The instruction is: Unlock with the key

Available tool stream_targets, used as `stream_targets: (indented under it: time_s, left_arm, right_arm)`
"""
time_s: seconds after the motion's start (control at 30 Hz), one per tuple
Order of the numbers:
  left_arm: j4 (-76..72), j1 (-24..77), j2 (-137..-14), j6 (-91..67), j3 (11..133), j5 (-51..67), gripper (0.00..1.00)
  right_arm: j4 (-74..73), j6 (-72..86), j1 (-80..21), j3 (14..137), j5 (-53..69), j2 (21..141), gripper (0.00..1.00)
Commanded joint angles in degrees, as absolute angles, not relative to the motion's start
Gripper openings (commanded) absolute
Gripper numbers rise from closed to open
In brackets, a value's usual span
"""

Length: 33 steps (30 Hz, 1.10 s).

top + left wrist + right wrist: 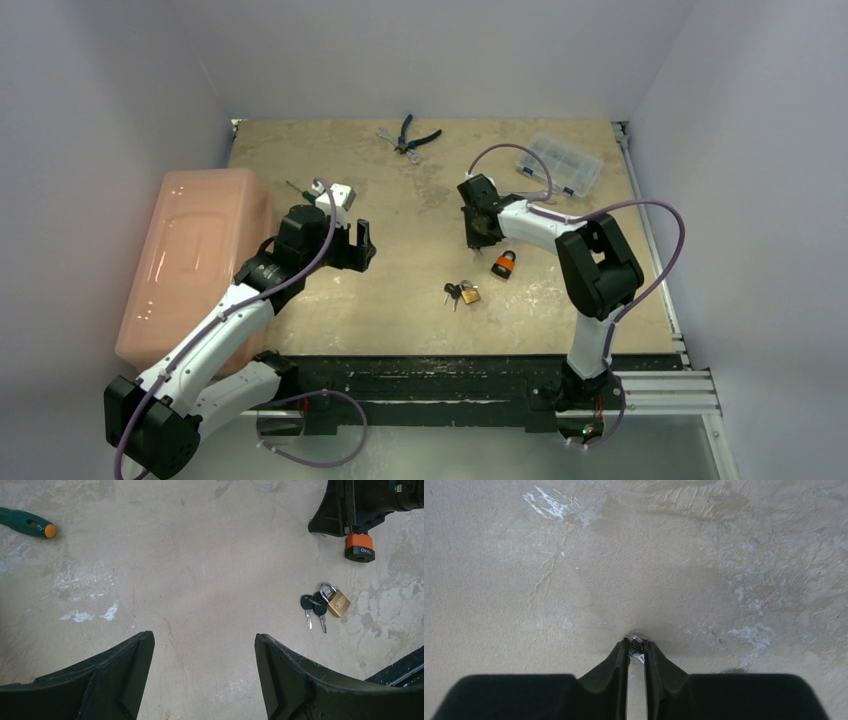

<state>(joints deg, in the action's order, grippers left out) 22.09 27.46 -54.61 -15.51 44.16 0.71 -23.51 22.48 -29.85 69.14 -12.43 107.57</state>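
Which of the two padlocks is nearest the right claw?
The orange padlock, beside the right claw; the brass padlock lies farther away with the black-headed keys.

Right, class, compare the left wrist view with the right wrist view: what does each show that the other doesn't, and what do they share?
Left wrist only: the open left gripper, a green screwdriver handle, an orange padlock, and a brass padlock with keys. Right wrist only: a small shiny metal bit pinched between fingertips, too small to identify. Both: the worn table and the right gripper doing the pinching.
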Motion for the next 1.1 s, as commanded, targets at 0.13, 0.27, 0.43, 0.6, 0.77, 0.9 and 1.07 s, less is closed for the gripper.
stream_targets:
  time_s: [0.13,0.27,0.43,0.6,0.77,0.9,1.07]
  left_arm:
    - [21.4,27.6,-53.6,-15.7,46.1,0.2,0.77]
    - [21.4,27.6,-53.5,-15.7,46.1,0.2,0.77]
    - [21.3,27.6,-53.3,-15.6,46.1,0.2,0.77]
    - [20.7,27.6,-52.6,-15.5,45.9,1.4,0.77]
    - [19.2,27.6,-51.3,-15.2,45.4,4.6,0.76]
    - [18.1,27.5,-50.0,-15.1,44.7,6.1,0.76]
    - [17.1,27.6,-49.3,-15.0,44.6,9.2,0.76]
  right_arm:
    - [-23.1,21.3,-29.7,68.2,-15.3,109.1,0.00]
    - [-20.7,19.6,-30.0,66.9,-12.8,106.9,0.00]
    - [-19.0,18.4,-30.9,65.9,-10.8,103.6,0.00]
    - [-17.9,17.9,-31.2,64.7,-7.8,99.9,0.00]
    - [-15.9,17.3,-31.2,62.9,-2.5,95.5,0.00]
    - [-15.5,17.5,-31.3,62.2,-0.9,92.5,0.00]
    - [-12.9,17.7,-31.3,60.2,6.0,88.7,0.00]
